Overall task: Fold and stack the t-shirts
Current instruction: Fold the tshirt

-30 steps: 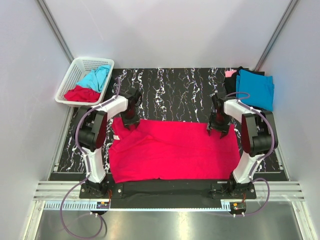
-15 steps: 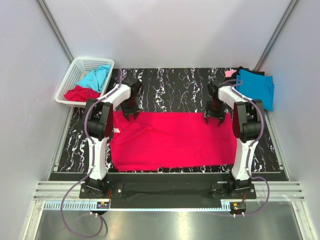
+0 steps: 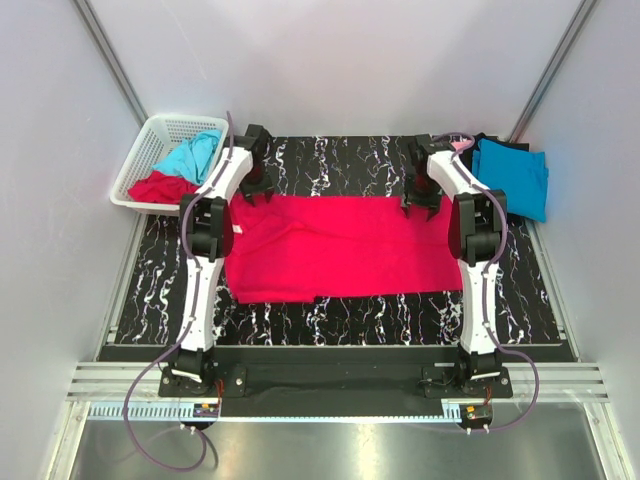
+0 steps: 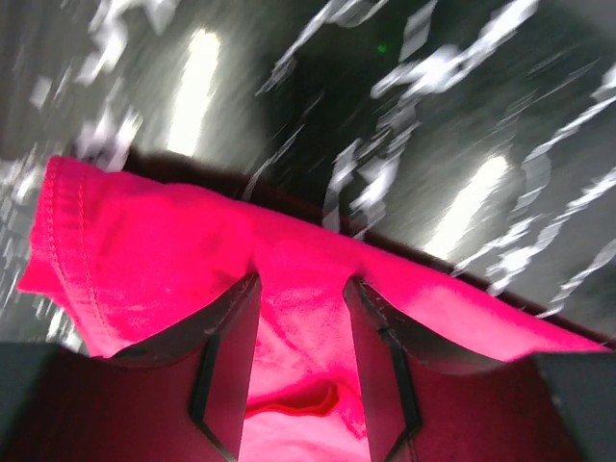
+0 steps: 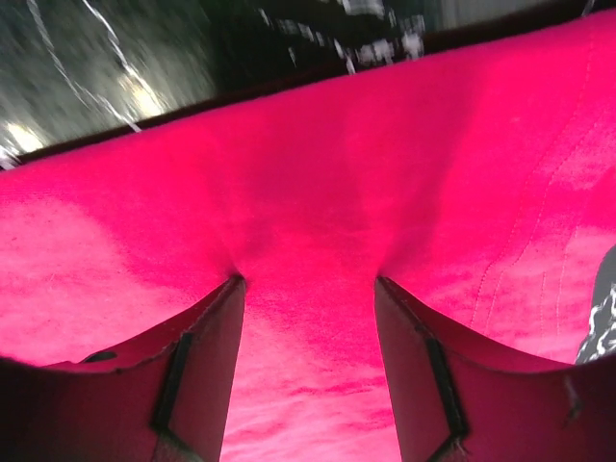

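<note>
- While the crimson t-shirt (image 3: pixel 340 250) lies spread across the middle of the marbled table (image 3: pixel 340 165), its far edge is pressed down near both corners; the left gripper (image 3: pixel 255 192) rests part open near the far-left corner; the right gripper (image 3: pixel 417 205) presses near the far-right one, its jaws set wide with cloth between them.
- My main worry: each gripper only presses on the cloth near the hem; a sharp tug could slip one corner free; the shirt would then skew and any fold come out crooked.
- Uneven travel of the two arms would likely add wrinkles; a shallow crease shows near the left corner.
- Only the overhead view gives the layout: a white basket (image 3: pixel 150 140) at far left holds a loose turquoise shirt (image 3: pixel 192 155) and a loose red shirt (image 3: pixel 160 187); a folded turquoise shirt (image 3: pixel 512 175) sits at far right on black cloth (image 3: pixel 505 145), pink cloth (image 3: pixel 460 146) just beside it.
- The wrist views show the fingertips up close, though they can be seen from above too; the left one, blurred, shows the stitched hem lying on the table; the right one shows cloth puckering toward the fingertips.
</note>
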Robot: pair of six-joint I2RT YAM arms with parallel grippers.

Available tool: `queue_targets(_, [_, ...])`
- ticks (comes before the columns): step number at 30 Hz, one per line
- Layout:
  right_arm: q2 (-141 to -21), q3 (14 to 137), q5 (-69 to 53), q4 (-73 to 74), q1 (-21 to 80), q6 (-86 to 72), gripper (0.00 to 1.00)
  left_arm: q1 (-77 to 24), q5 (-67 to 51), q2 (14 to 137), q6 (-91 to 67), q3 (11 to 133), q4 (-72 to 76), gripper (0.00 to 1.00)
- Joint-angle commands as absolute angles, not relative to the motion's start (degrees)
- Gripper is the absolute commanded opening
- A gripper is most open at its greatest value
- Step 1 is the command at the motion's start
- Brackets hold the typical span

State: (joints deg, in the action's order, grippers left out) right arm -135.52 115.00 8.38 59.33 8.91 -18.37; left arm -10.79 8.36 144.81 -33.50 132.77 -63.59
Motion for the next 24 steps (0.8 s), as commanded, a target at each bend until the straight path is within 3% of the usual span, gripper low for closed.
queue_targets(1, [-139.92,118.99,10.47,57.66,9.05,-16.88,0.63,-10.46,3.09,149.32,-30.41,138.69,-61.71,0.48])
queue_targets(6, [-139.05,120.94,9.23,57.48,8.96,-15.03,0.62,-9.84,2.63,147.49,-31.73,135.28,-54.78,0.48])
queue_targets(14, [-133.16,118.13,8.97,55.55,8.96,-13.10,0.61,-9.84,8.52,130.99,-32.96,119.38,-42.38,0.49])
queue_targets(24, [-125.17,112.33,6.86,52.91,8.96,-13.36,0.61,-9.84,9.85,119.80,-31.47,111.27,-36.39,0.51])
